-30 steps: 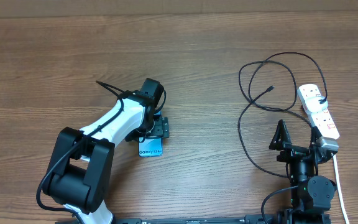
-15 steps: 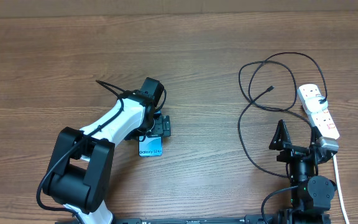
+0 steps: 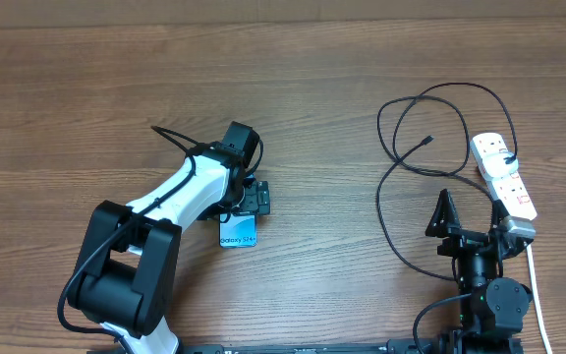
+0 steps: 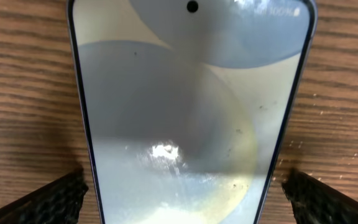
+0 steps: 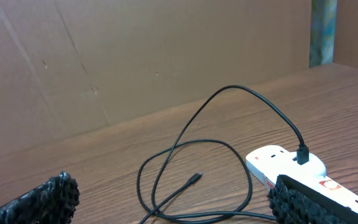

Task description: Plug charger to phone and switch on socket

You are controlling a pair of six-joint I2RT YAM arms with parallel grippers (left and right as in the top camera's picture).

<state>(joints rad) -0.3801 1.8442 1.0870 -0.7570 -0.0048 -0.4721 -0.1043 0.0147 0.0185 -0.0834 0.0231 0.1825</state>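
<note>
Phone (image 4: 185, 93) inside spread left tool (image 4: 182, 186), screen close-up at wrist, half-covered overhead.

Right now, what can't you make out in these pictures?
- Overhead: upper part of the phone, hidden under the left claw.
- Left wrist: the phone's lower end, cut off by the frame.
- Overhead: switch positions on the socket, too small.
- Right wrist: most of the socket, behind the right claw.

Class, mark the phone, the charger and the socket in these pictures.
phone (image 4: 179, 124), left wrist view, middle of its screen.
charger (image 5: 196, 178), right wrist view, its plug tip.
socket (image 3: 505, 180), overhead view, middle of the white strip.
</note>
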